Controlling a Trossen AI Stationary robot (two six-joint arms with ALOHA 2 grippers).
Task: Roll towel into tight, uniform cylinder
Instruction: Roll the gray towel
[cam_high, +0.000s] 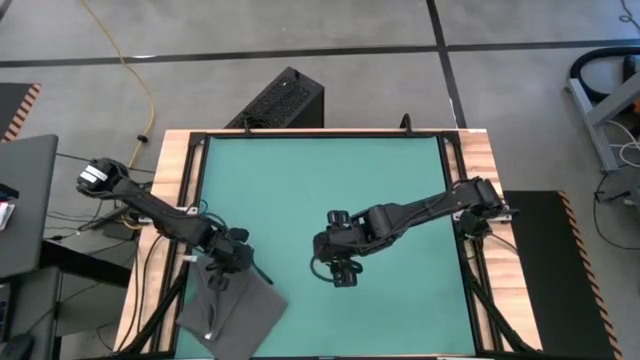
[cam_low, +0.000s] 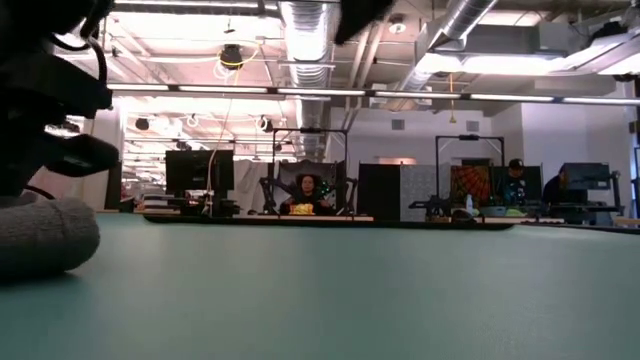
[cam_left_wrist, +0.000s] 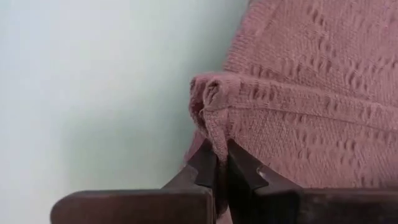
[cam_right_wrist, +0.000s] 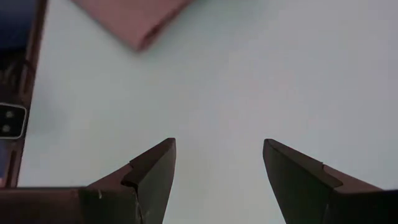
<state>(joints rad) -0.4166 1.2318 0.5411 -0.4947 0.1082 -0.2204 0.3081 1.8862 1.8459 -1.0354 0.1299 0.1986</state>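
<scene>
- Towel (cam_high: 228, 308) at near-left corner of teal mat (cam_high: 330, 190), spilling over the mat's front-left edge; lower part cut off at frame bottom in the high view.
- Small white tag (cam_high: 208, 333) barely discernible near the towel's front edge.
- Left gripper (cam_high: 240, 258) over the towel's inner corner; fingers pressed together, pinching a folded hem of cloth (cam_left_wrist: 214, 124) per left wrist view.
- Low view: only a rounded grey bulge of towel (cam_low: 45, 235) visible at left edge, rest out of frame.
- Right gripper (cam_high: 345, 272) mid-mat, well apart from towel; fingers (cam_right_wrist: 152, 171) spread, nothing between.
- No containers on the mat; black box (cam_high: 280, 100) on the floor beyond the table, contents not visible.
</scene>
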